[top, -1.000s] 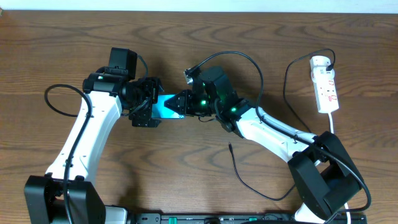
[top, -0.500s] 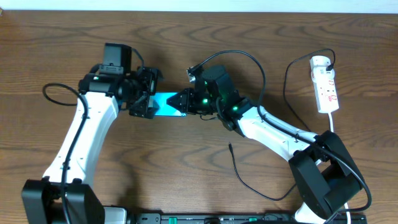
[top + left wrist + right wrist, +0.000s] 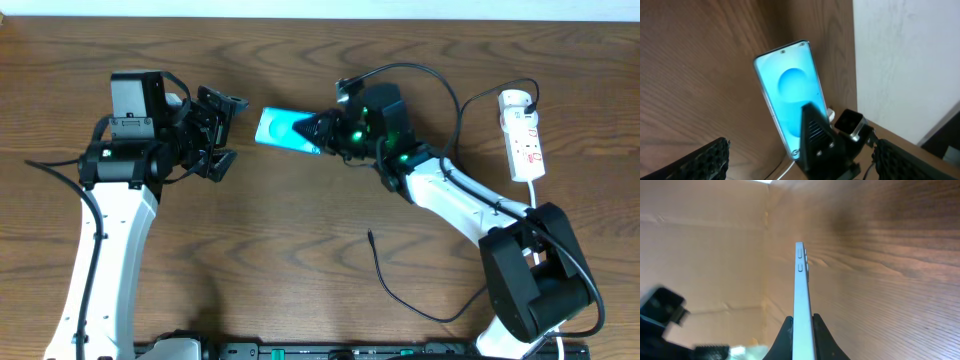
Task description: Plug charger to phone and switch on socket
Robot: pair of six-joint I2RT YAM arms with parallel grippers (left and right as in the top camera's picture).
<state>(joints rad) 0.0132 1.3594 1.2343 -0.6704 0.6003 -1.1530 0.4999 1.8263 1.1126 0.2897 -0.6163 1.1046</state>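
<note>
No readable writing shows on the phone (image 3: 280, 128) or socket (image 3: 524, 140).

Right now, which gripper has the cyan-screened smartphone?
The right gripper: shut on one end of the cyan-screened rectangular smartphone. The left gripper stands open, clear of it.

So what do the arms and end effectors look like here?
Left arm and right arm: white links, black joints, thin black cables. Left end effector and right end effector: black, with green lights behind the right one.
</note>
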